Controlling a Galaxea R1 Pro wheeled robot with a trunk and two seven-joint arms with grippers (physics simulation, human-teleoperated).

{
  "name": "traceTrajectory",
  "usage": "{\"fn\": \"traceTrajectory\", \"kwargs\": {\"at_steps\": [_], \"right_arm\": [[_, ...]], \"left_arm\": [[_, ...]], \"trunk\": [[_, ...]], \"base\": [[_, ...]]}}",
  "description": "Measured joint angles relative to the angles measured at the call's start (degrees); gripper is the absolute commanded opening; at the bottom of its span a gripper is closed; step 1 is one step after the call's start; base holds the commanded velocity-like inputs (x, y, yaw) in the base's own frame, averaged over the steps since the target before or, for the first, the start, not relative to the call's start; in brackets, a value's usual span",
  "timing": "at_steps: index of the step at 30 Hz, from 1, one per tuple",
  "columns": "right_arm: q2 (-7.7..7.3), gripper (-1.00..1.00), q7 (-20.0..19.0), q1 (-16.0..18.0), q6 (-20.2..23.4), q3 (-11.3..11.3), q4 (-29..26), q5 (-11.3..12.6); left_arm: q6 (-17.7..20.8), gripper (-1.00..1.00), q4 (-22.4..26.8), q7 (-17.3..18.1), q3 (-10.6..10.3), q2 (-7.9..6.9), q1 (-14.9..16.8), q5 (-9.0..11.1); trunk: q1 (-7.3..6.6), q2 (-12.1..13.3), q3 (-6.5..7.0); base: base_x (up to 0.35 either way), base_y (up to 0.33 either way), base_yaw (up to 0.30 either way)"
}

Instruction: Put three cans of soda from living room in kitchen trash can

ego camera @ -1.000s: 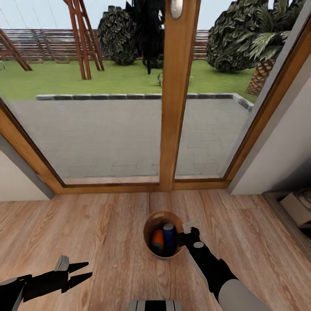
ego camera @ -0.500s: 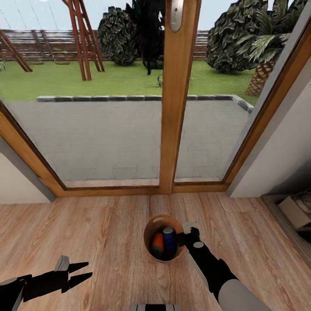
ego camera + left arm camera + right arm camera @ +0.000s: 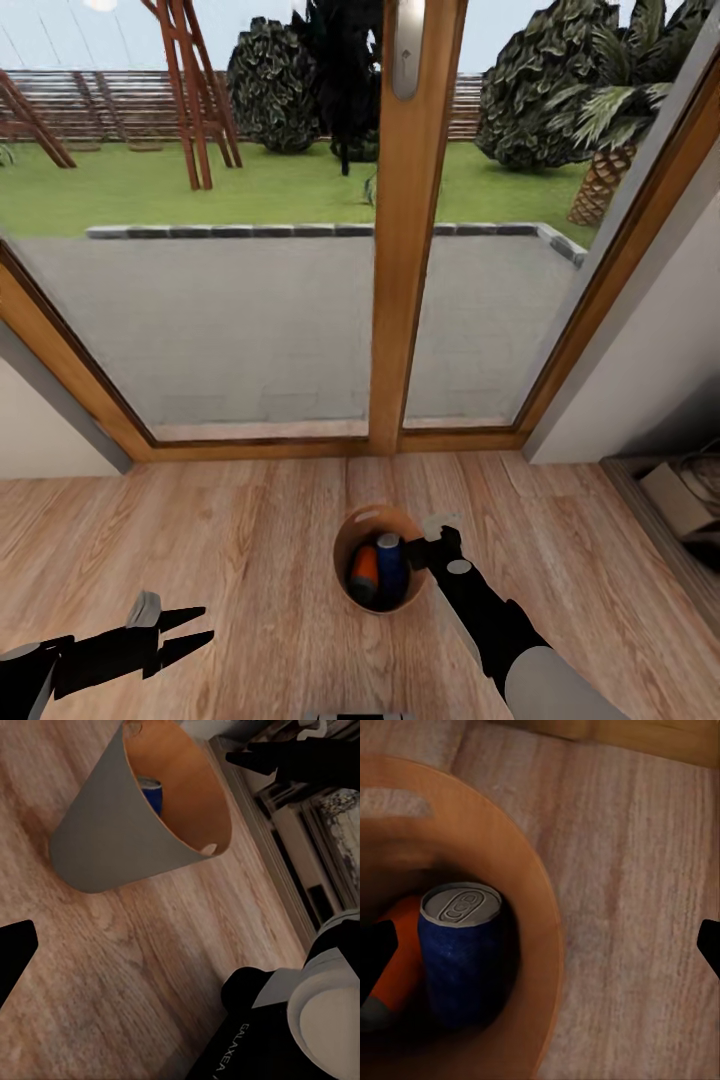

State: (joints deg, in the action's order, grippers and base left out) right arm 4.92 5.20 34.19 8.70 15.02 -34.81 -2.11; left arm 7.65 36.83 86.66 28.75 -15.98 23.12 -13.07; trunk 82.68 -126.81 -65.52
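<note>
I have the right hand (image 3: pixel 437 540) hanging just over the near right part of the bin's (image 3: pixel 345 530) rim, its fingers spread apart and holding nothing. The bin stands on the wood floor (image 3: pixel 220 540) close in front of the glass door (image 3: pixel 400 250), and inside it I can see a blue can (image 3: pixel 390 570) upright beside an orange can (image 3: pixel 364 566) leaning against it; whether a third can lies under them I cannot tell. In the right wrist view the blue can (image 3: pixel 461 945) sits against the bin's wall, with the orange can (image 3: pixel 397 960) touching it on the far side from the rim. The drop looks done to me, so the sound move is to lift the hand straight up before swinging away, lest a finger catch the rim and tip the bin. My left hand (image 3: pixel 185 632) is well apart, low over the floor, fingers open and empty.
</note>
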Motion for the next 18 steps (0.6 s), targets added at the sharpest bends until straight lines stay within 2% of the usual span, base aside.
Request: {"fn": "traceTrajectory", "kwargs": {"at_steps": [18], "right_arm": [[0.00, 1.00, 0.02, 0.00, 0.00, 0.01, 0.00, 0.00]], "left_arm": [[0.00, 1.00, 0.00, 0.00, 0.00, 0.02, 0.00, -0.01]], "trunk": [[-3.95, 7.22, 3.23]], "base": [[0.000, 0.000, 0.000]]}}
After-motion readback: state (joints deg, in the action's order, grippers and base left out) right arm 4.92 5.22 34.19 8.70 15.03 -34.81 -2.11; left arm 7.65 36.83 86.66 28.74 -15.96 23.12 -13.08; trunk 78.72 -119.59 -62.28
